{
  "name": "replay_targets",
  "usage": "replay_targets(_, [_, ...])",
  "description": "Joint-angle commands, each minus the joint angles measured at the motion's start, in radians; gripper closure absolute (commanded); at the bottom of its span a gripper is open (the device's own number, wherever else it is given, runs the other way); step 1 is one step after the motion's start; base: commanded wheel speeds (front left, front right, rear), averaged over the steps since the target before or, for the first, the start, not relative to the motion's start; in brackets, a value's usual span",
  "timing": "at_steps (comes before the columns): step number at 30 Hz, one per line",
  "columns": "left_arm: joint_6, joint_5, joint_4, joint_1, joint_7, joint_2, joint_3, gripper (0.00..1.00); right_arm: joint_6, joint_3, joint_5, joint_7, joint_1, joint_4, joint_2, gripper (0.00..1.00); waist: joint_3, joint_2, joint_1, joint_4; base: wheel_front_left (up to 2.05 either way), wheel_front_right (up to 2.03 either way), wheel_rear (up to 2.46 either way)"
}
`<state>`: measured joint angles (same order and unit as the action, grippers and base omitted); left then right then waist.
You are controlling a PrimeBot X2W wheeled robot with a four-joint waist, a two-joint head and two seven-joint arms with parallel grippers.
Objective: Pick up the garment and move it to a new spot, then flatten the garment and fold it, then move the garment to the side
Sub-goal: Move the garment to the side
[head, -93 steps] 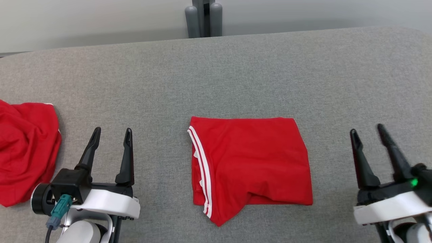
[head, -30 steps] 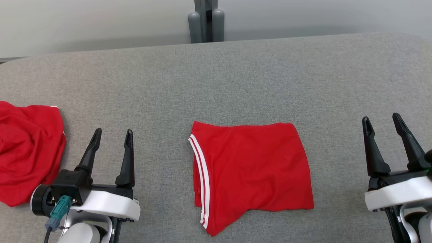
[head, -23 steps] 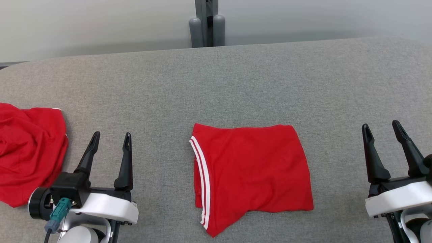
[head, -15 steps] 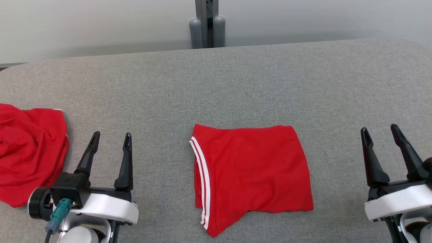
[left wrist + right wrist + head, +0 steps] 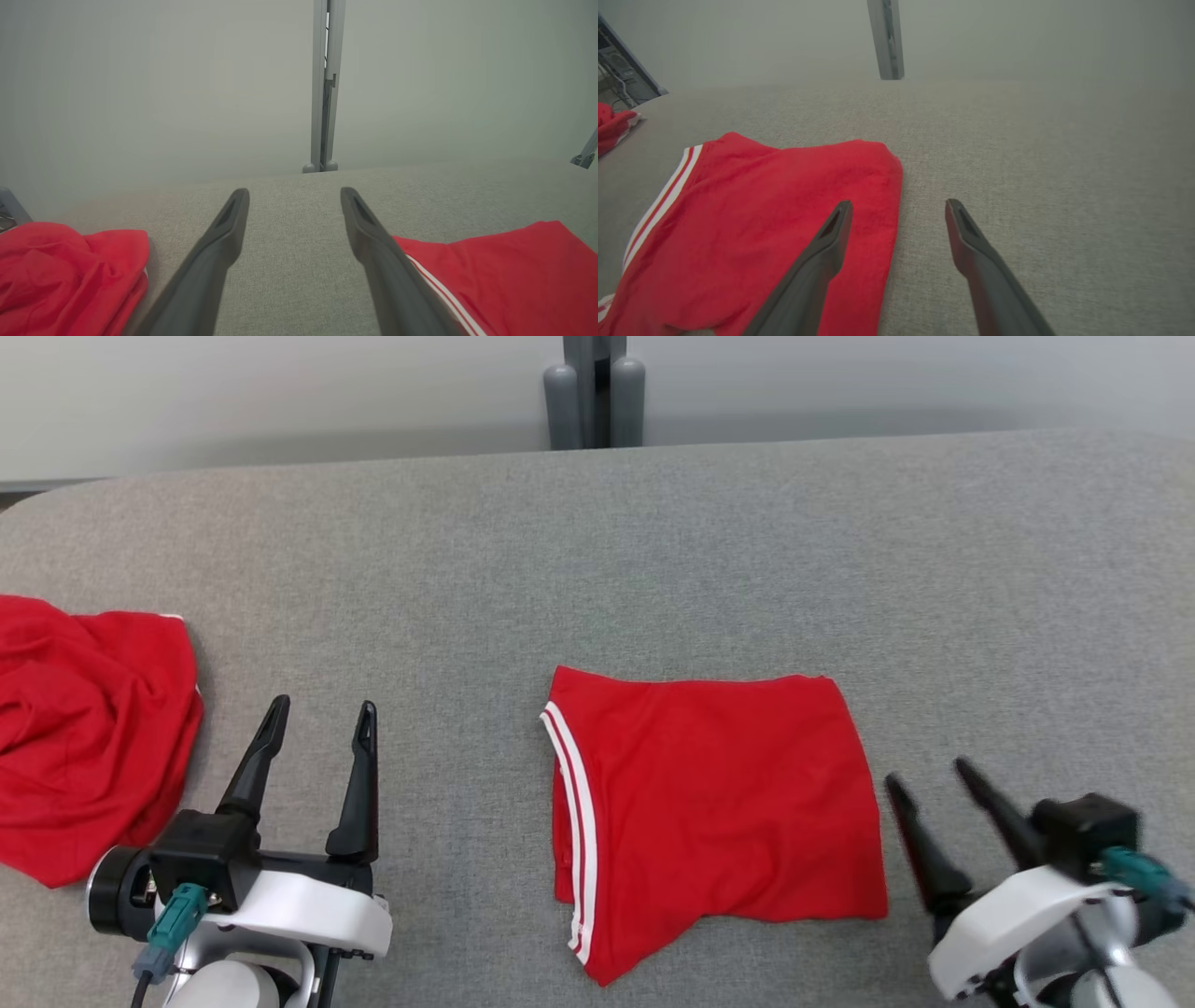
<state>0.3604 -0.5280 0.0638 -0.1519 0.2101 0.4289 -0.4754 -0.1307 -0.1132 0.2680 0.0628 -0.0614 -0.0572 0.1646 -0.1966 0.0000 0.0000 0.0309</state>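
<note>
Garment: the folded red garment is lying flat mid-table, with white stripes running down its left edge.
Right gripper: is hovering just beside the garment's right edge, fingers spread, holding nothing.
Left gripper: is hanging well to the left, likewise spread and empty.
Step, I'd say: shifting the fold aside; pinching every layer at the right edge and dragging low should be keeping it neat.
Crumpled red cloth: is sitting far left.
Writing: I'm seeing no brand or label.
</note>
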Motion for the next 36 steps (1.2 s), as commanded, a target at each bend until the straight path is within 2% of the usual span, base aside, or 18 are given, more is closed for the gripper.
replay_targets(1, [-0.005,0.008,0.003,-0.016,-0.002,0.003,0.0,0.0,0.0,-0.018,0.015,0.004,-0.012,-0.022,0.007,0.0,-0.013,0.0,0.0,0.011,0.0,0.0,0.0])
replay_targets(5, [-0.008,0.006,0.0,-0.03,0.003,-0.005,-0.003,0.0,0.0,-0.108,0.059,0.002,-0.039,-0.134,0.023,0.0,-0.043,0.0,0.0,0.026,0.0,0.0,0.0])
replay_targets(11, [-0.016,0.007,-0.018,-0.05,0.014,-0.013,-0.002,0.0,0.0,-0.186,0.104,-0.04,-0.101,-0.278,0.014,0.0,-0.081,0.0,0.0,0.032,0.0,0.0,0.0])
replay_targets(12, [-0.017,0.007,-0.021,-0.053,0.013,-0.013,-0.003,0.0,0.0,-0.194,0.11,-0.048,-0.108,-0.291,0.014,0.53,-0.082,0.0,0.0,0.032,0.0,0.0,0.0])
replay_targets(13, [-0.018,0.007,-0.023,-0.055,0.015,-0.013,-0.002,0.0,0.0,-0.201,0.115,-0.058,-0.115,-0.303,0.014,0.91,-0.084,0.0,0.0,0.031,0.0,0.0,0.0])
replay_targets(14, [-0.017,0.007,-0.024,-0.058,0.016,-0.013,-0.002,0.0,0.0,-0.207,0.121,-0.064,-0.122,-0.316,0.014,1.0,-0.085,0.0,0.0,0.03,0.0,0.0,0.0])
replay_targets(20, [-0.02,0.012,-0.029,-0.065,0.021,-0.01,-0.006,0.0,0.0,-0.203,0.108,-0.127,-0.148,-0.325,0.038,1.0,-0.078,0.0,0.0,0.008,0.0,0.0,0.0])
replay_targets(27, [-0.015,0.015,-0.014,-0.052,0.022,0.006,0.0,0.0,0.0,-0.204,0.056,-0.179,-0.126,-0.262,0.067,1.0,-0.067,0.0,0.0,-0.081,0.0,0.0,0.0])
replay_targets(36, [-0.014,0.031,0.049,-0.031,-0.015,0.066,-0.002,0.0,0.0,-0.292,0.028,-0.192,-0.186,-0.2,0.145,1.0,-0.079,0.0,0.0,-0.31,0.0,0.0,0.0])
